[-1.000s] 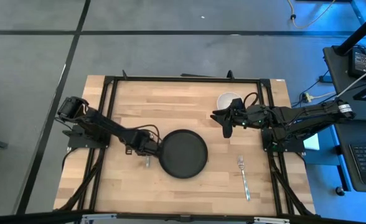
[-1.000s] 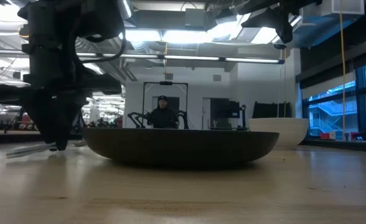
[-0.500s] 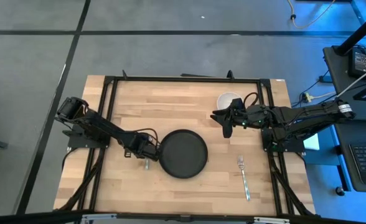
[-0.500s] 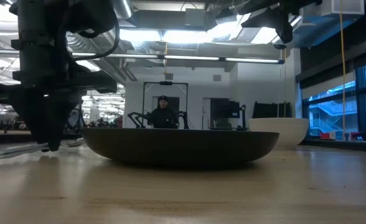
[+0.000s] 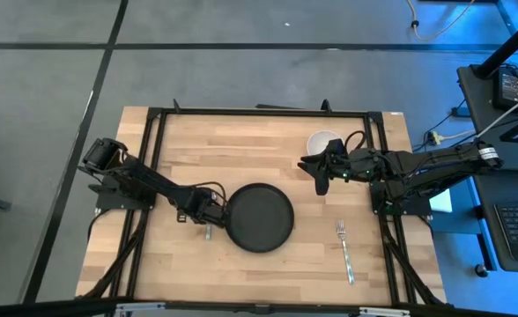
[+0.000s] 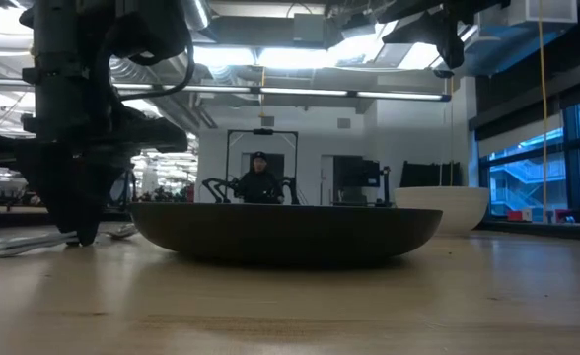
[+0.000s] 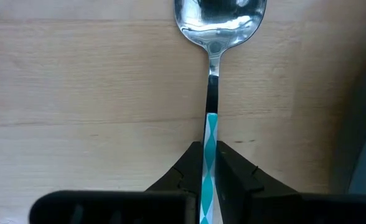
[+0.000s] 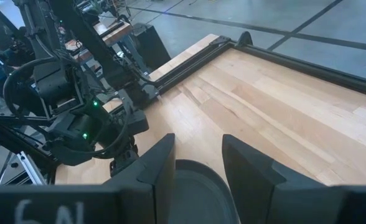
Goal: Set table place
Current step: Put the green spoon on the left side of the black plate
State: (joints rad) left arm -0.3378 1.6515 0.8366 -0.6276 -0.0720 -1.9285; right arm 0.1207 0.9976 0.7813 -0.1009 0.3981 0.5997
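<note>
While the left gripper (image 7: 209, 163) pinches the spoon (image 7: 215, 37) flat on the tabletop (image 5: 241, 141) beside the plate (image 5: 259, 217), its fingers must spread next; the right gripper (image 8: 198, 163), fingers spread, waits near the bowl (image 5: 322, 141).

The left arm reaches in from the table's left edge, stretched low and slanting toward the middle, its wrist bent down so the left gripper (image 5: 206, 220) sits at the tabletop. Its fingers (image 7: 183, 171) are pressed tight together on a thin handle, which runs straight out between them. The right arm comes in from the right edge, held level above the table with its forearm pointing left. The right gripper (image 5: 319, 176) hangs in the air, tipped downward, its two fingers (image 8: 159, 162) spread apart with nothing between them.
</note>
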